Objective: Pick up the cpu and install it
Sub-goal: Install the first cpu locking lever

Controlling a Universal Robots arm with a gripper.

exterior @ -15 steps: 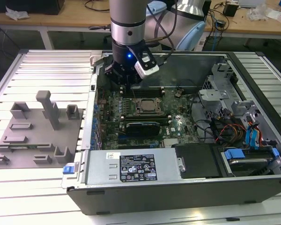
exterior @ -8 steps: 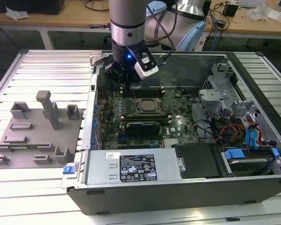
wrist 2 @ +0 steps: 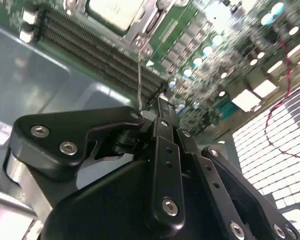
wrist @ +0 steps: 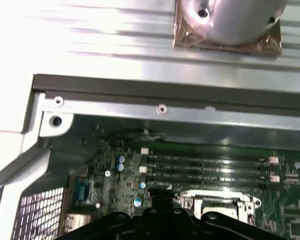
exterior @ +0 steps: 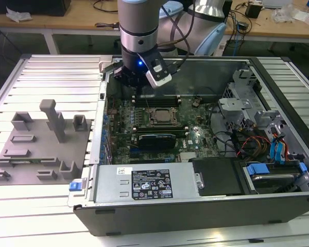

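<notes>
In the computer case (exterior: 195, 216) the cpu (wrist 2: 115, 11) lies flat — end effector (wrist 2: 159, 102) near.

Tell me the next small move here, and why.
Likely a slow, slight push on the thin lever. The cpu already lies in the socket frame, and that lever reaches right to the tip of the gripper, beside the memory slots.

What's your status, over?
Gripper low over motherboard, beside socket. Cpu lies in socket. Thin lever rises right by gripper.
</notes>
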